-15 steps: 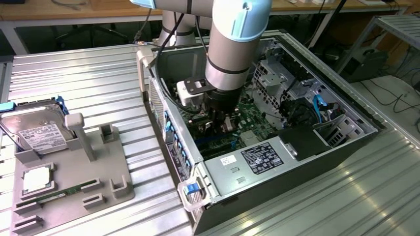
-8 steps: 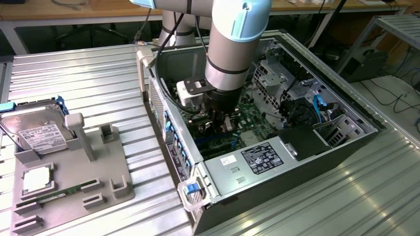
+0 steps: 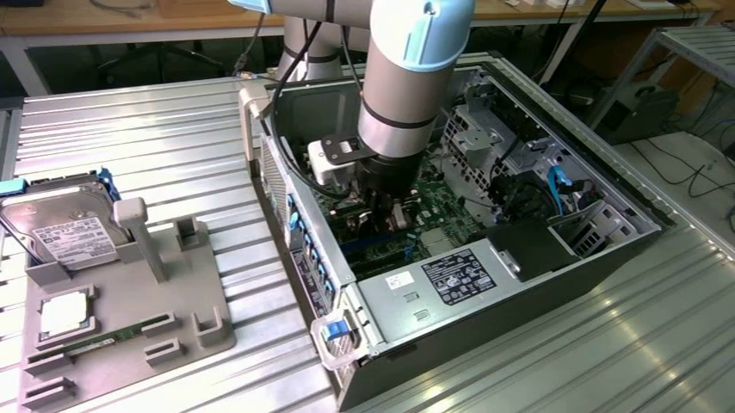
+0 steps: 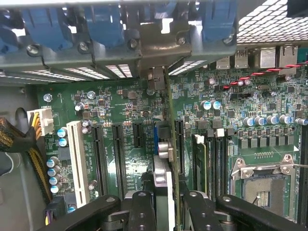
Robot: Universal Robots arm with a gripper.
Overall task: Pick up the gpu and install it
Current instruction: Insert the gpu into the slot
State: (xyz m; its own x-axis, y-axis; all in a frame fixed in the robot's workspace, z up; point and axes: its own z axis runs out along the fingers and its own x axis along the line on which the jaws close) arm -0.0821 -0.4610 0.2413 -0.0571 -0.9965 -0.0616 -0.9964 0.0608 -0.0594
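Arm [image 3: 408, 86] is reaching down into the open computer case [image 3: 391, 331], which is lying on its side on the ribbed metal table [image 3: 150, 129]. In the exterior view I am seeing the gripper [image 3: 385, 206] low inside the case, just above the board. In the wrist view the gripper [image 4: 166, 204] is clamping the gpu [image 4: 163, 168]: the two black fingers [image 4: 142, 207] are pressing on either face of the card, so the jaws are standing narrow, closed onto it. The card is presenting edge-on to the wrist camera, standing upright over the green motherboard [image 4: 120, 96] and running parallel to the black expansion slots [image 4: 118, 154]; it is sitting between those slots and the processor socket [image 4: 262, 183]. The white slot [image 4: 77, 159] is lying well to one side of it. I cannot tell whether the card's lower edge is touching a slot. The far end of the card is pointing toward the row of blue latches [image 4: 103, 24]. Outside the case, on the exterior view's left, the grey fixture tray [image 3: 201, 331] is carrying the hard drive [image 3: 69, 232] and the memory stick [image 3: 109, 338].
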